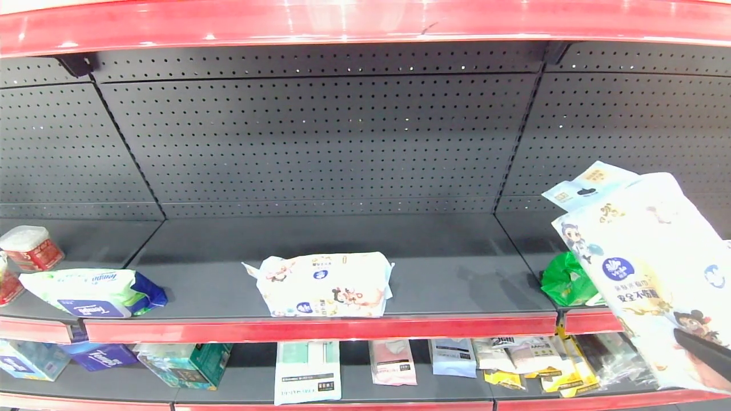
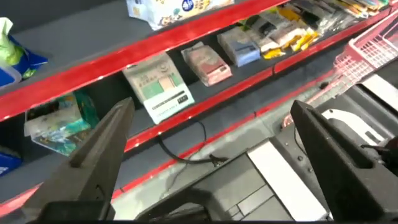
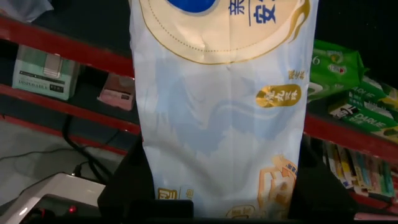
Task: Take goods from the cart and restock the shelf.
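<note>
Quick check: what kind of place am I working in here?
Most likely a shop aisle: a red-edged shelf with a pegboard back, a white pack lying on it, and packets on the tier below. The right gripper holds a big pack.

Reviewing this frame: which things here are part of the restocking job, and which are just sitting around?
In the job: white pack clamped in the right gripper; grey shelf board; matching pack lying on it.
Just lying about: green-and-blue tissue pack; red tin; green bag; pink packet on the lower shelf; left gripper, open, empty.
</note>
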Motion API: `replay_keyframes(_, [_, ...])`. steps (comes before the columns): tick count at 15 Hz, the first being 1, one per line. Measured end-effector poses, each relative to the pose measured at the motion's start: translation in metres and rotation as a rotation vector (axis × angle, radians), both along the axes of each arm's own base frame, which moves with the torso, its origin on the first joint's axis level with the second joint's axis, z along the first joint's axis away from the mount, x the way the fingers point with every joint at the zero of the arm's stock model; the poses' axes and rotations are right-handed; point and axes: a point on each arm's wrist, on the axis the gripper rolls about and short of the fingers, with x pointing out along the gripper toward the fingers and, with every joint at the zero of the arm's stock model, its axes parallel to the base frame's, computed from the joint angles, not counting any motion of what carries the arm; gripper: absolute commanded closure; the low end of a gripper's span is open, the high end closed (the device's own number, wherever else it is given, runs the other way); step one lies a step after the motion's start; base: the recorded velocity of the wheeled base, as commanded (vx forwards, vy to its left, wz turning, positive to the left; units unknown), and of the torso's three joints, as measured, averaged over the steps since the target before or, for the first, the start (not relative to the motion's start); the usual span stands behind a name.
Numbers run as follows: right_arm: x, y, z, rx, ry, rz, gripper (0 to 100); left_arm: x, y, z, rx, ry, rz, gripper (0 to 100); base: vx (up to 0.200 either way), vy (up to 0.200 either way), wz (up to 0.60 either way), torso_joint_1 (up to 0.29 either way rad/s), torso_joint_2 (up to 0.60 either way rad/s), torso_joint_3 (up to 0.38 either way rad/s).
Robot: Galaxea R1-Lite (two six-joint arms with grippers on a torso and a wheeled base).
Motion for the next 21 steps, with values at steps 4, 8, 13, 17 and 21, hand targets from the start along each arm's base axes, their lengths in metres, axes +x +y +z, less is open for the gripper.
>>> replay_keyframes(4, [0.023,0.002,0.0,-0.004,0.053,0.0,100,-0.009,0.004,-0.021,-0.008,-0.066,0.016,0,0.0,0.0,0.6,0.002,0.0,0.002])
replay_keyframes(8, [0.036,0.003,0.003,-0.006,0.08,0.003,100,-0.008,0.005,-0.032,-0.008,-0.094,0.041,0,0.0,0.0,0.6,0.002,0.0,0.005])
replay_keyframes(13, [0.056,0.003,0.005,-0.015,0.122,-0.009,100,0.006,0.001,-0.04,-0.056,-0.205,0.042,0,0.0,0.0,0.12,0.0,0.0,0.001])
replay_keyframes(17, [0.086,-0.009,0.0,-0.059,0.162,-0.025,100,0.022,-0.003,-0.057,-0.084,-0.251,0.107,0,0.0,0.0,0.0,0.0,0.0,0.0])
replay_keyframes(21, [0.106,-0.025,-0.006,-0.09,0.179,-0.07,100,0.026,-0.003,-0.066,-0.085,-0.257,0.131,0,0.0,0.0,0.0,0.0,0.0,0.0])
